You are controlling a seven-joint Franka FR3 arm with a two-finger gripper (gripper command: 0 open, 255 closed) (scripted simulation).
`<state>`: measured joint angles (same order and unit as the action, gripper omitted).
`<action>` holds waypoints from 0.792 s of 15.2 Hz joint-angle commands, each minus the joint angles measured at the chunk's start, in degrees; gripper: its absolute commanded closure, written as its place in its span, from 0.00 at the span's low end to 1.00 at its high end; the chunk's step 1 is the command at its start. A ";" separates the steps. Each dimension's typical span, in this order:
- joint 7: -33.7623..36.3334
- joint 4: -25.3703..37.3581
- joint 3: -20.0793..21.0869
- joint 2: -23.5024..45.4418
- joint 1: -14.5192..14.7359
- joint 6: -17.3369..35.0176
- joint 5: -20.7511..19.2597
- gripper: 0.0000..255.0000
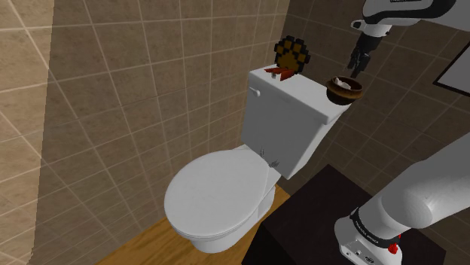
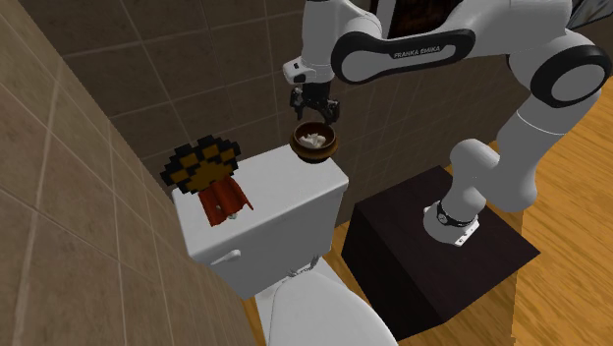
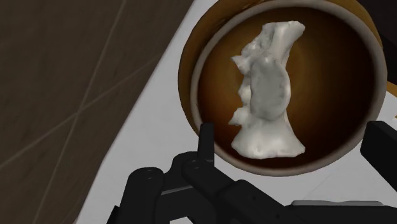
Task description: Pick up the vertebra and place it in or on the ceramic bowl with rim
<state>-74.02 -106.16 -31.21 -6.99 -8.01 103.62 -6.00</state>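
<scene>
Lettering, "FRANKA EMIKA", marks the white arm (image 2: 403,49) bent over the white toilet tank (image 2: 285,201); its black gripper (image 2: 312,108) hangs spread above the pale knobbly vertebra (image 3: 267,95) inside the brown rimmed bowl (image 3: 188,83).

One vertebra (image 3: 267,95); one bowl (image 3: 188,83); one toilet (image 1: 218,196)

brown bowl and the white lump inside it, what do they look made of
The brown round bowl with a pale rim looks like glazed ceramic, smooth with a soft sheen, possibly wood. The off-white knobbly vertebra looks like matte bone or plaster: rough, lumpy, unshiny.
</scene>
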 commanded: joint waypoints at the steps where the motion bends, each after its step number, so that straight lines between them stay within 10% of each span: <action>1: 0.00 0.00 0.00 0.00 0.00 0.00 0.00 0.00; 12: -0.26 7.65 0.30 0.37 0.25 -7.33 0.32 0.00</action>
<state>-74.28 -98.53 -30.91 -6.63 -7.77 96.31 -5.68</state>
